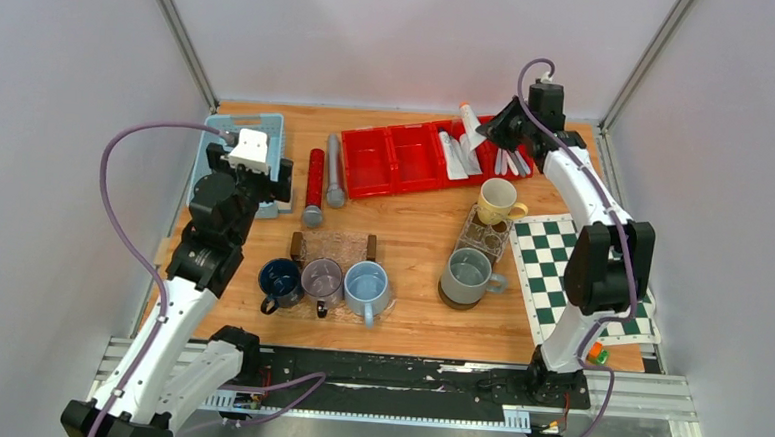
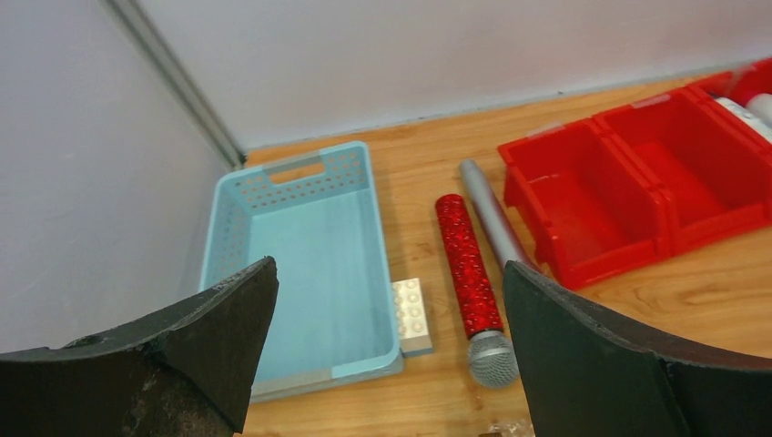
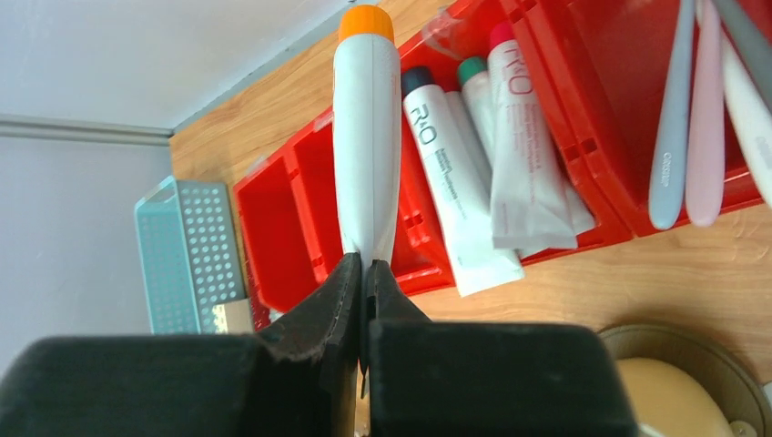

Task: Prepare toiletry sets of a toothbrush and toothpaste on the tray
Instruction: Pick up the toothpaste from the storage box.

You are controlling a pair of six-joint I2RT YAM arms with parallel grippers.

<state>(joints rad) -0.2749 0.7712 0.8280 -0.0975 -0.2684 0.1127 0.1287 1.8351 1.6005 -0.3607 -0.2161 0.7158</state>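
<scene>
Right gripper [image 3: 364,273] is clamped tight on the flat tail of a toothpaste [image 3: 367,137] tube, whose orange cap points away over the red bins [image 3: 273,218]. More tubes [image 3: 473,182] lie in the compartment just beside it, and toothbrushes [image 3: 678,137] lie in the next one along. A cream mug [image 1: 498,199] stands near the bins on the wooden table. Well apart, on the other side, the left gripper [image 2: 390,269] hangs spread wide, holding nothing, above a blue basket [image 2: 300,173]. A red cylinder [image 2: 469,264] lies beside the basket.

Cream mug [image 1: 498,200] beside chequered mat [image 1: 571,273]
</scene>
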